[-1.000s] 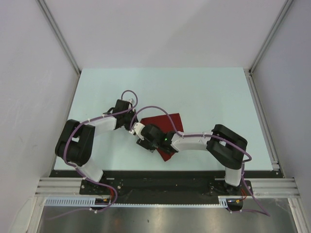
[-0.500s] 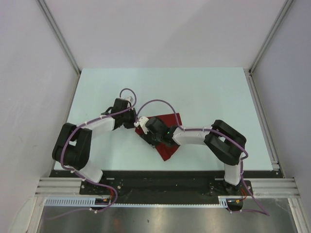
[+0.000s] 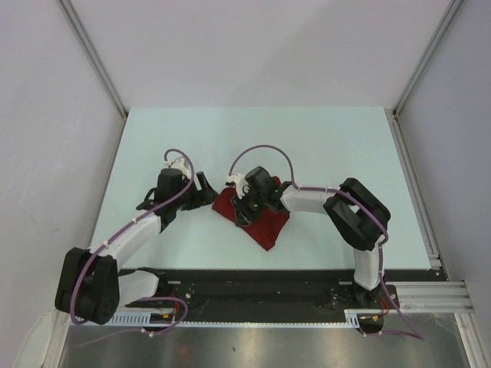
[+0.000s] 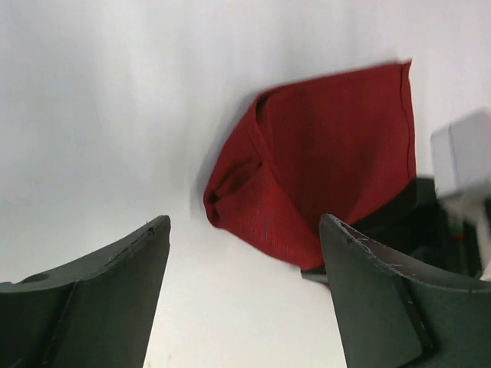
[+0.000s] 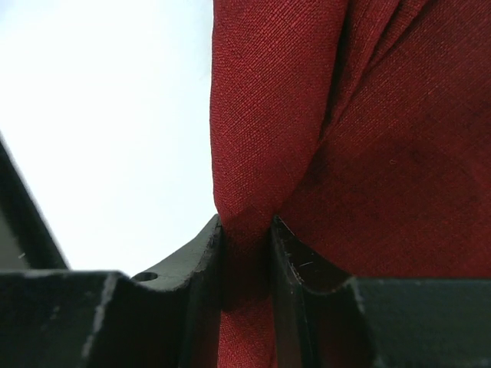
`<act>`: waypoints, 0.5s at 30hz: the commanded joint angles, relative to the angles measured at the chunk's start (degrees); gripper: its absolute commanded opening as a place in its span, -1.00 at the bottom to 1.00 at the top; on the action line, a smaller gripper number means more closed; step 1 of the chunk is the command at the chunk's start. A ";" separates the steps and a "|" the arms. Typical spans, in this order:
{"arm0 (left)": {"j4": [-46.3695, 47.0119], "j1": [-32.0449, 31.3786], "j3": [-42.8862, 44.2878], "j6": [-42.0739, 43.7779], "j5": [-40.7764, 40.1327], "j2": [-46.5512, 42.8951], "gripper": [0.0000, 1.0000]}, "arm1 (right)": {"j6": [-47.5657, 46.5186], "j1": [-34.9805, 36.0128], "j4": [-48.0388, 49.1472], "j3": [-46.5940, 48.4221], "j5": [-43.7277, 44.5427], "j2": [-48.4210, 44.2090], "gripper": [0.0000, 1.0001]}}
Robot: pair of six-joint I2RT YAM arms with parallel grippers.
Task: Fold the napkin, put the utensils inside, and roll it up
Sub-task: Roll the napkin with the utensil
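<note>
Right fingers (image 5: 196, 264) pinch a napkin (image 5: 368, 153) fold, left fingers (image 4: 92, 291) stand apart — best drag the fold across low, keeping edges aligned.

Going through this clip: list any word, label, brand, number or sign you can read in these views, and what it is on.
None can be read in any view.
napkin: plain dark red cloth, no tag or print showing.
table: no markings.
left hand and right hand: dark fingers, no brand or number visible.
base rail: its small fittings are too small to tell whether they carry labels.
</note>
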 commanded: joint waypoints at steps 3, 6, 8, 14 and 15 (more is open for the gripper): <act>8.06 0.28 -6.32 -2.59 8.86 -1.21 0.67 | 1.34 0.18 -13.08 1.78 -15.43 5.34 -0.49; 8.34 0.28 -5.72 -2.68 9.83 1.86 0.66 | 1.17 -0.52 -13.44 2.57 -17.19 6.39 -0.49; 7.72 0.28 -5.36 -2.42 9.31 3.80 0.66 | 1.17 -0.70 -13.70 2.93 -18.25 7.27 -0.49; 7.89 0.28 -5.01 -2.94 7.55 8.27 0.61 | -0.50 -1.49 -14.84 3.98 -22.03 9.29 -0.50; 7.89 0.28 -5.01 -2.85 7.20 8.72 0.61 | -0.85 -1.75 -14.84 3.98 -23.08 9.47 -0.49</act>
